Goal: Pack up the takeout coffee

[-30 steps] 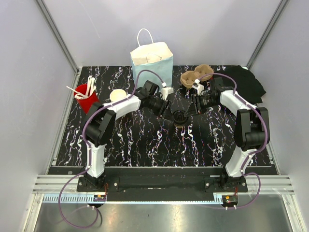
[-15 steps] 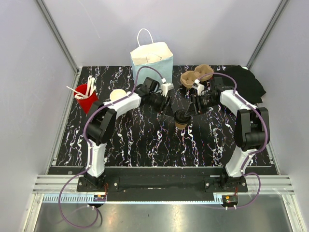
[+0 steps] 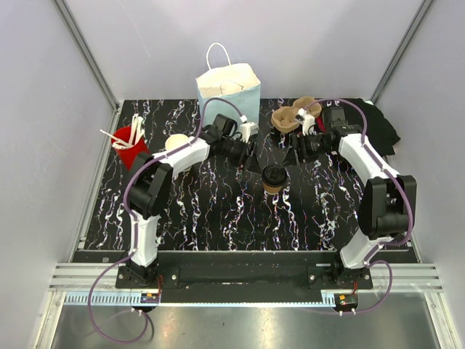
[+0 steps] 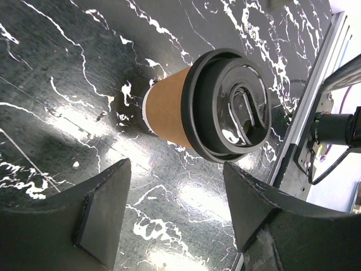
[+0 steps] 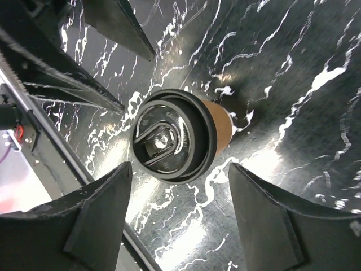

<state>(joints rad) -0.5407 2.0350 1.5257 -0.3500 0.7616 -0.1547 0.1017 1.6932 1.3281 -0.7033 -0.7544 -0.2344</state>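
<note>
Both grippers were pressed close against the coffee cup [image 3: 274,178] a second ago. Now each has pulled back toward the far side of the table [image 3: 218,211]. The left gripper [image 4: 176,169] has its jaws wide apart and holds nothing. The right gripper [image 5: 180,169] is spread wide too, and it touches nothing. The cup stands upright by itself near the middle of the table, with its black lid [image 4: 231,107] on. A pale blue paper bag [image 3: 227,87] stands behind it.

You have one lidded coffee cup [image 3: 274,177], one paper bag [image 3: 228,89] at twelve o'clock, one pulp carrier [image 3: 290,114] at one, one red straw holder [image 3: 129,142] at ten.
</note>
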